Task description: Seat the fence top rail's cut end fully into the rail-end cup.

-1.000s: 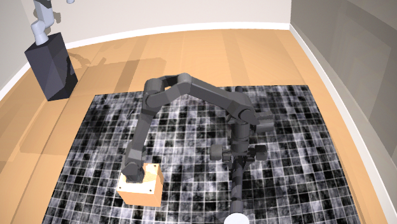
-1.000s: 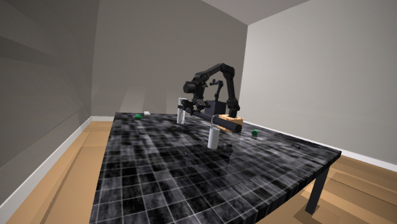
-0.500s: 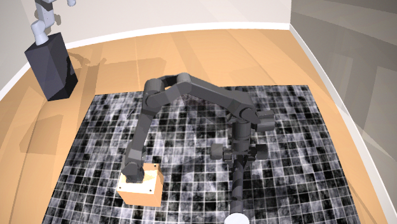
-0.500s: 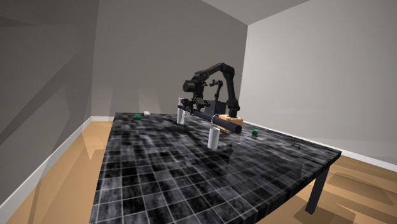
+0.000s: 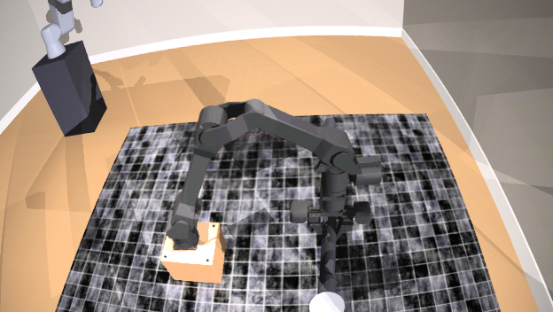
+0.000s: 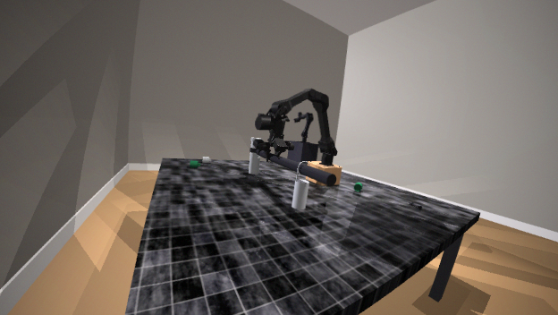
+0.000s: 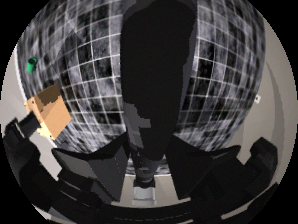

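Observation:
The dark rail (image 5: 328, 262) (image 6: 291, 164) (image 7: 159, 60) is held above the table. Its near end in the exterior view sticks out past the thin loop over the short white post (image 6: 300, 195). My gripper (image 5: 329, 218) (image 7: 147, 132) is shut on the rail close to the big post's end. The big white post (image 5: 327, 305) (image 6: 254, 164) (image 7: 144, 194) stands upright beyond the fingers. A dark fitting lies between rail and post in the wrist view. Whether the rail's cut end is inside the cup, and the band's height, cannot be told.
The arm's base stands on an orange box (image 5: 195, 270) (image 7: 59, 119). Green pieces (image 6: 194, 164) (image 6: 358, 187) and a white piece (image 6: 206, 159) lie on the tabletop (image 6: 215, 251). Another arm stands on a dark pedestal (image 5: 66, 95) beyond the table.

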`<state>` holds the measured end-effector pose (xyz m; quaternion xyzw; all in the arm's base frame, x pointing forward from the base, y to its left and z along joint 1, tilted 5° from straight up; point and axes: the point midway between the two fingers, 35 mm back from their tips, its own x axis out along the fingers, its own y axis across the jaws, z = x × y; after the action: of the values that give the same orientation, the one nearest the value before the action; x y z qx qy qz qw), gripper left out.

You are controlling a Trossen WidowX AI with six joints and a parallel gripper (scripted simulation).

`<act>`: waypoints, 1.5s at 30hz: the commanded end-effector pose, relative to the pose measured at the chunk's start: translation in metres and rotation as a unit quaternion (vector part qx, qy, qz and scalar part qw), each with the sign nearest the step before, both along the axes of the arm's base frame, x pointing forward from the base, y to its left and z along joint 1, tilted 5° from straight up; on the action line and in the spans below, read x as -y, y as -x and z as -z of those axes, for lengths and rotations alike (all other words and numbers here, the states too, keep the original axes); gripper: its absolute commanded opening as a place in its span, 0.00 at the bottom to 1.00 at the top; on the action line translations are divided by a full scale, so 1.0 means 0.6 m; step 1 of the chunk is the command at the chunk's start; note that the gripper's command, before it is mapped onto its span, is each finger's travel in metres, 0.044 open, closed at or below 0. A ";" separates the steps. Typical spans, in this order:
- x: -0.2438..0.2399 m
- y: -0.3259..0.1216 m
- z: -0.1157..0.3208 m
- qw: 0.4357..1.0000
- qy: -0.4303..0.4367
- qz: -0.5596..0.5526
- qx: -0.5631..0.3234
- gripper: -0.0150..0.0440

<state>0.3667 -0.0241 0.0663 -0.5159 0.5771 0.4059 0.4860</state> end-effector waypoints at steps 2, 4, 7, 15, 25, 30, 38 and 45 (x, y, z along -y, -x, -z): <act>0.014 0.001 -0.006 1.000 0.006 0.000 0.004 0.25; 0.014 0.001 -0.006 1.000 0.006 0.000 0.004 0.25; 0.014 0.001 -0.006 1.000 0.006 0.000 0.004 0.25; 0.014 0.001 -0.006 1.000 0.006 0.000 0.004 0.25; 0.014 0.001 -0.006 1.000 0.006 0.000 0.004 0.25; 0.014 0.001 -0.006 1.000 0.006 0.000 0.004 0.25; 0.014 0.001 -0.006 1.000 0.006 0.000 0.004 0.25; 0.006 0.002 0.002 1.000 -0.001 0.001 -0.001 0.25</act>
<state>0.3656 -0.0277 0.0650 -0.5149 0.5776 0.4063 0.4860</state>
